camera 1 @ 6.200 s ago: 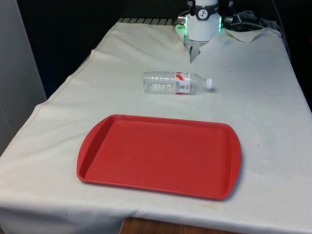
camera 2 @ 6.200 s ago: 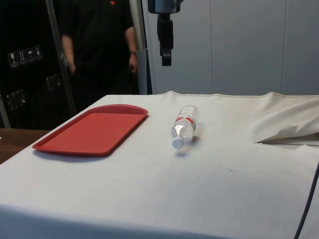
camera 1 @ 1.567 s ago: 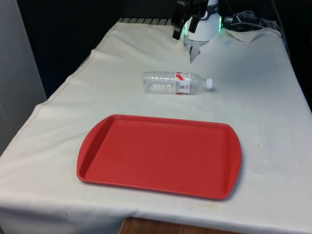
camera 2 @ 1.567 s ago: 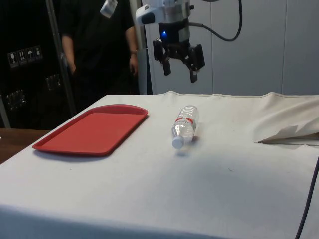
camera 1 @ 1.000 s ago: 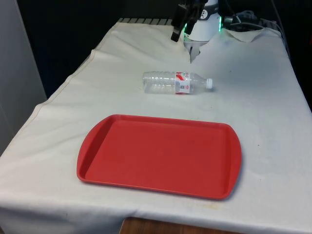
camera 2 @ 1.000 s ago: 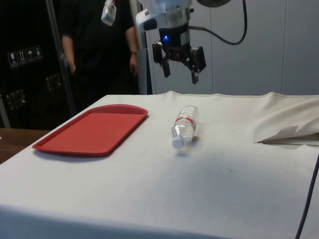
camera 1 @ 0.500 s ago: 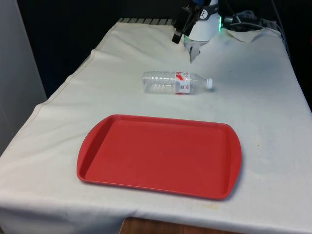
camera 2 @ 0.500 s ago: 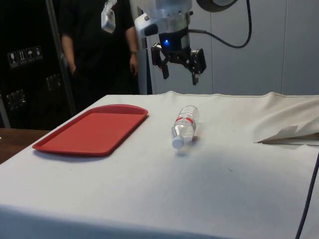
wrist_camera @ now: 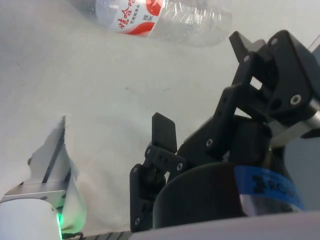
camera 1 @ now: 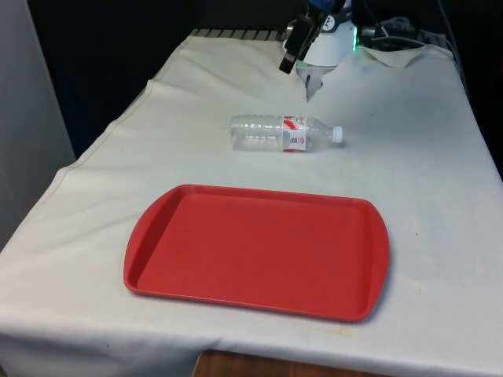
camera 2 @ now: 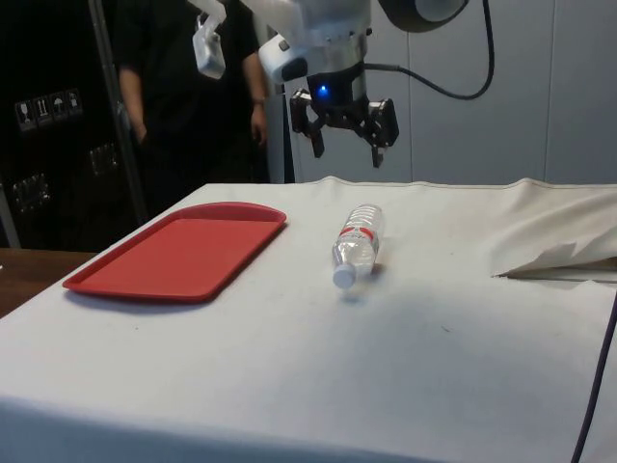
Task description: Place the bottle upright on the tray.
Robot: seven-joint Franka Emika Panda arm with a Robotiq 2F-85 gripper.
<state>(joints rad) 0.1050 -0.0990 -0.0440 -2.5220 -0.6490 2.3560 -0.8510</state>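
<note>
The clear plastic bottle [camera 1: 284, 133] lay on its side on the white cloth [camera 1: 409, 157], its white cap [camera 1: 338, 134] pointing toward the front view's right and its red-and-white label [camera 1: 294, 133] wrapped around the part nearer the cap. In the side view the bottle [camera 2: 358, 243] lay with its cap toward the camera, and the wrist view caught its ribbed body and label [wrist_camera: 134, 15] flat on the cloth. It sat on the far side of the red tray [camera 1: 259, 250], apart from it with a strip of bare cloth between; the tray held nothing and lay nearer the camera in the front view, while in the side view the tray [camera 2: 183, 251] lay to the left of the bottle. The gripper [camera 2: 346, 143] hung in the air above the table, beyond the bottle toward the robot's end and well clear of it, touching nothing. Its two black fingers [camera 2: 315, 142] stood spread apart with an empty gap between them, and nothing was held. In the front view the gripper [camera 1: 297, 43] showed near the top edge, above the cloth's far end. A person in dark clothes [camera 2: 193, 87] stood behind the table in the side view, beside the dark cabinets [camera 2: 48, 125].
</note>
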